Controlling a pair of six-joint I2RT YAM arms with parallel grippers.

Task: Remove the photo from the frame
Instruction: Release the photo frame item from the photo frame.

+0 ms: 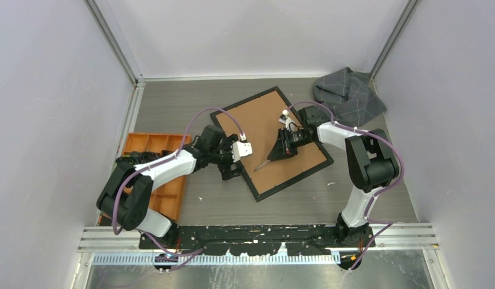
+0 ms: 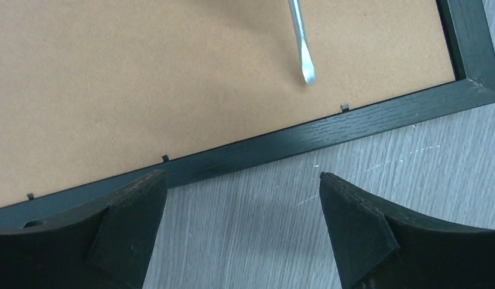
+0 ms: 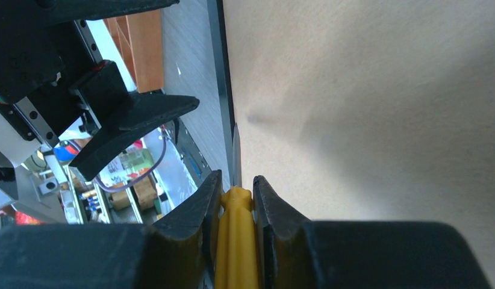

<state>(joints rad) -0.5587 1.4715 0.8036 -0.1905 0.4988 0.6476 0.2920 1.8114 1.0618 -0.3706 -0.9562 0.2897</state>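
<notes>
- Soft, even light filled the top view; shadows on the table [image 1: 221,198] were faint.
- The right wrist view was hazy, its foreground blurred, shade spreading across the frame [image 3: 365,120].
- The left wrist view was sharp.

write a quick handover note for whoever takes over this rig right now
The left gripper is open and empty, fingers over the table just off the frame.
The right gripper is shut on the screwdriver, its tip over the backing board near one of the tabs.
The frame lies face down with the board still in it; the photo is not in view.
Done: tool in hand.
Left: free the tabs, lift out the board, take out the photo.
</notes>
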